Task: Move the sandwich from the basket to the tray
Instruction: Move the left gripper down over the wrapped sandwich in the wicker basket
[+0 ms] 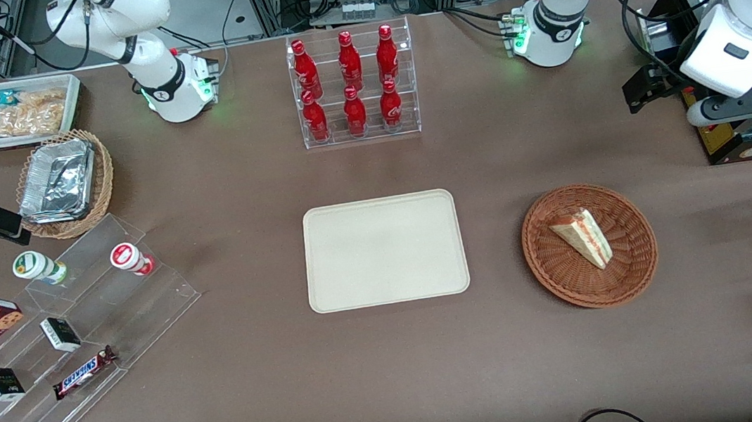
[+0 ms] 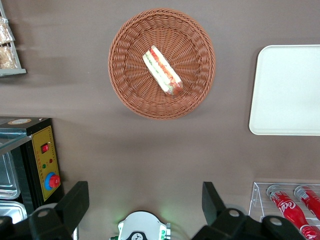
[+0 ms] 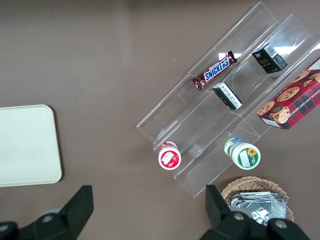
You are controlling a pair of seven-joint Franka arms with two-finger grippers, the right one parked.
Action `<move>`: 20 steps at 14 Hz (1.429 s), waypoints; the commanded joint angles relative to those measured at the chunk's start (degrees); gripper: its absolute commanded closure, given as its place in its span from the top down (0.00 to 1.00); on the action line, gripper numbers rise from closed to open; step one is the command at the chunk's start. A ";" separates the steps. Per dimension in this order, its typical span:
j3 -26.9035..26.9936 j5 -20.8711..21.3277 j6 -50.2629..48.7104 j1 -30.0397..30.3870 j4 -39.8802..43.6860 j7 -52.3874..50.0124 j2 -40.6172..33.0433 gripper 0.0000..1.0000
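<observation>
Inside basket (image 1: 552,269), sandwich (image 1: 583,237) (jaws (image 2: 145,205) apart overhead).

sandwich (image 1: 582,237) in basket (image 1: 552,269) | tray (image 1: 384,250) beside | hand (image 2: 145,202) above table

I see a brown table (image 1: 395,379) under everything. The basket (image 1: 552,269) is reddish-brown woven wicker, and the sandwich (image 1: 583,237) in it is pale bread with red-orange and green layers along its edge. The tray (image 1: 384,250) is plain cream-beige. My gripper (image 2: 145,202), high above the table near the working arm's end, has black fingers spread wide apart. The bottles (image 1: 351,83) in the clear rack are red with white lettering.
</observation>
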 commanded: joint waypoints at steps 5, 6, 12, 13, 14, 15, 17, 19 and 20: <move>-0.12 -0.10 -0.28 0.68 0.34 0.23 3.18 1.00; -0.03 -0.10 -0.28 0.86 -0.01 0.50 4.68 1.00; -0.12 -0.71 2.87 0.60 -2.55 -5.21 17.95 1.00; -0.12 -0.88 5.93 0.60 -4.56 -5.74 18.92 1.00; -0.12 -0.89 8.92 0.60 -6.50 -8.61 19.97 1.00; -0.12 -0.89 12.00 0.60 -8.17 -14.30 21.29 1.00; -0.12 -0.80 16.49 0.51 -8.63 -23.81 24.45 1.00; -0.12 -0.89 19.92 0.60 -8.80 -26.74 26.92 1.00; -0.12 -0.89 21.16 0.60 -8.89 -27.70 27.97 1.00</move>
